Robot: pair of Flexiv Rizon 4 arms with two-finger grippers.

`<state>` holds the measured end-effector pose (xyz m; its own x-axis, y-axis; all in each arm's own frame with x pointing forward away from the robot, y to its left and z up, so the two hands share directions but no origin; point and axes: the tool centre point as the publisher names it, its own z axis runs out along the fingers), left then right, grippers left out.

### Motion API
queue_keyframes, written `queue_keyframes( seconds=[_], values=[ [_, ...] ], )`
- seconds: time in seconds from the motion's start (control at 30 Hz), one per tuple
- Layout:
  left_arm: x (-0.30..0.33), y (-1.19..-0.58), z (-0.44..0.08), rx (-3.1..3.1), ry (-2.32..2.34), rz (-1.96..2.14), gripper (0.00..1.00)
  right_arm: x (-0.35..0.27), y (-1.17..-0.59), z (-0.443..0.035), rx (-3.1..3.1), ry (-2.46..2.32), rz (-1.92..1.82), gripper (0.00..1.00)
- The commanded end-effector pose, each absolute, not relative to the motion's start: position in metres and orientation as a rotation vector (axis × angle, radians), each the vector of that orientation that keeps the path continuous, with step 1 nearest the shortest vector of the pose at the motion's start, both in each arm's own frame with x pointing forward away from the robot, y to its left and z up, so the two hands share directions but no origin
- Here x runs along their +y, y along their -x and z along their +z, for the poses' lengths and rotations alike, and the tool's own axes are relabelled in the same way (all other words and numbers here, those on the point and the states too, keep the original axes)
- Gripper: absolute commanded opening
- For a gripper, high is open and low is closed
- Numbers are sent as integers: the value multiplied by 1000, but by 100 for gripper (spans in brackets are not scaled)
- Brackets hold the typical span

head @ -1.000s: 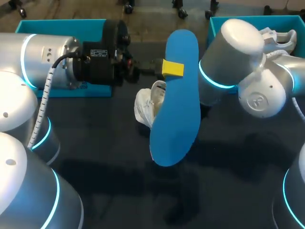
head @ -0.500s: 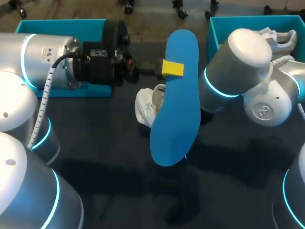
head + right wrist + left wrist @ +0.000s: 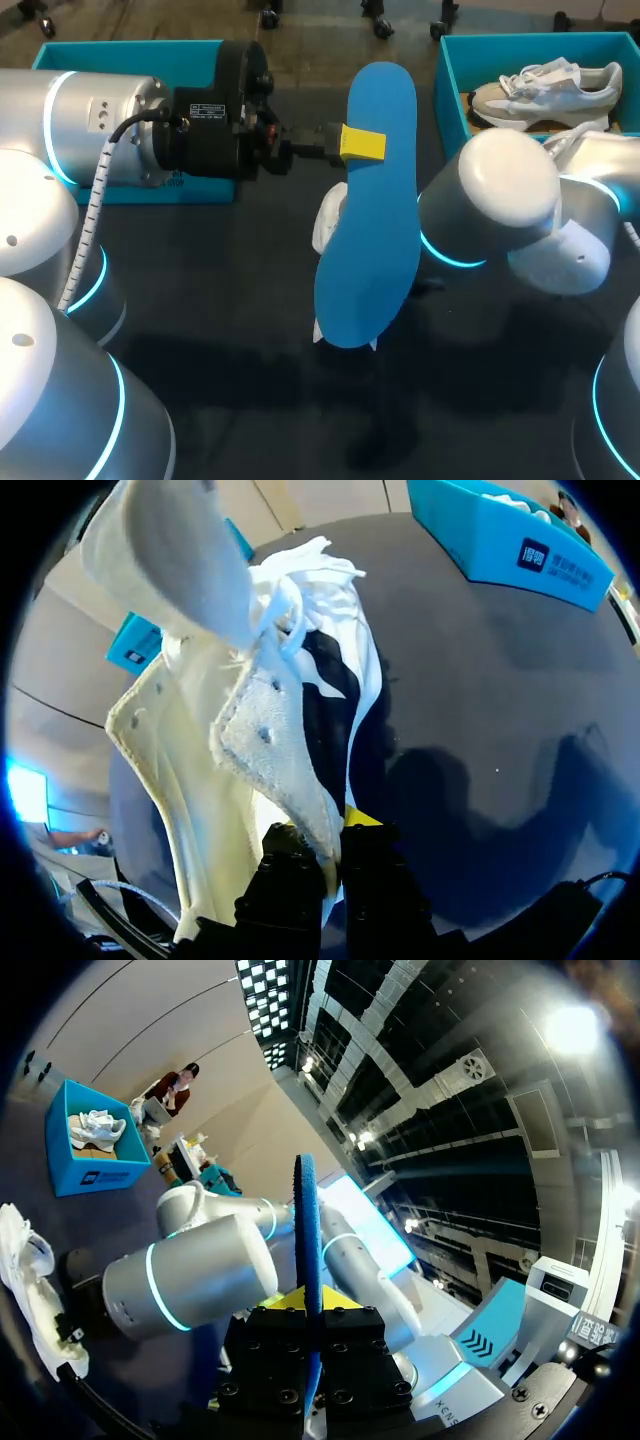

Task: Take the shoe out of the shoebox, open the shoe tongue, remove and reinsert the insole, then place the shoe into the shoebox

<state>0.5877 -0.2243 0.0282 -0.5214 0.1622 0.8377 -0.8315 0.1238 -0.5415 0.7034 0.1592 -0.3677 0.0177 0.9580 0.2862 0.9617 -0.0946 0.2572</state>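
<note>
Two grippers showed, and both were clenched. Our left gripper [image 3: 363, 143] pinched the blue insole [image 3: 370, 230] near its far end and held it raised over the table [image 3: 220, 300]. In the left wrist view the insole [image 3: 306, 1220] stood edge-on between our fingers. Our right gripper [image 3: 330, 855] was clamped on a flap of the white shoe [image 3: 250, 720] at its opening, with the shoe reaching out ahead of the fingers. We could not tell whether it touched the table. From the head view the shoe [image 3: 328, 215] sat mostly hidden behind the insole, just beside our right arm [image 3: 500, 200]. The right box [image 3: 452, 80] held a second shoe [image 3: 545, 88]. The left box [image 3: 130, 55] lay behind our left arm [image 3: 100, 120].
</note>
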Motion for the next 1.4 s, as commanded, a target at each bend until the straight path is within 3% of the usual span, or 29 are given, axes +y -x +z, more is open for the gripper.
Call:
queue_keyframes(
  seconds=[0.03, 0.8, 0.83, 0.87, 0.9, 0.93, 1.0, 1.07, 1.17, 1.27, 1.3, 1.33, 1.4],
  values=[
    [-224, -587, 27, -1580, -672, 1525, 0, 162, -705, -386, -2106, 2192, -634, 0],
    [-224, -587, 27, -1580, -672, 1525, 0, 152, -698, -404, -2136, 2091, -562, 0],
    [-224, -587, 27, -1580, -672, 1525, 0, 152, -697, -403, -2135, 2092, -561, 8],
    [-224, -587, 27, -1580, -672, 1525, 0, 152, -697, -401, -2132, 2095, -565, 27],
    [-224, -587, 27, -1580, -672, 1525, 0, 152, -697, -399, -2134, 2092, -565, 36],
    [-224, -587, 27, -1580, -672, 1525, 0, 153, -697, -398, -2135, 2090, -564, 29],
    [-224, -587, 27, -1580, -672, 1525, 0, 153, -697, -396, -2135, 2091, -563, 30],
    [-224, -587, 27, -1580, -672, 1525, 0, 154, -696, -391, -2130, 2082, -574, 38],
    [-224, -587, 27, -1580, -672, 1525, 0, 154, -696, -386, -2115, 2088, -601, 39],
    [-224, -587, 27, -1580, -672, 1525, 0, 156, -697, -376, -2109, 2084, -618, 49],
    [-224, -587, 27, -1580, -672, 1525, 0, 156, -697, -373, -2110, 2078, -620, 71],
    [-224, -587, 27, -1580, -672, 1525, 0, 155, -697, -369, -2090, 2071, -614, 100],
    [-224, -587, 27, -1580, -672, 1525, 0, 154, -697, -365, -2061, 2077, -638, 100]
  ],
)
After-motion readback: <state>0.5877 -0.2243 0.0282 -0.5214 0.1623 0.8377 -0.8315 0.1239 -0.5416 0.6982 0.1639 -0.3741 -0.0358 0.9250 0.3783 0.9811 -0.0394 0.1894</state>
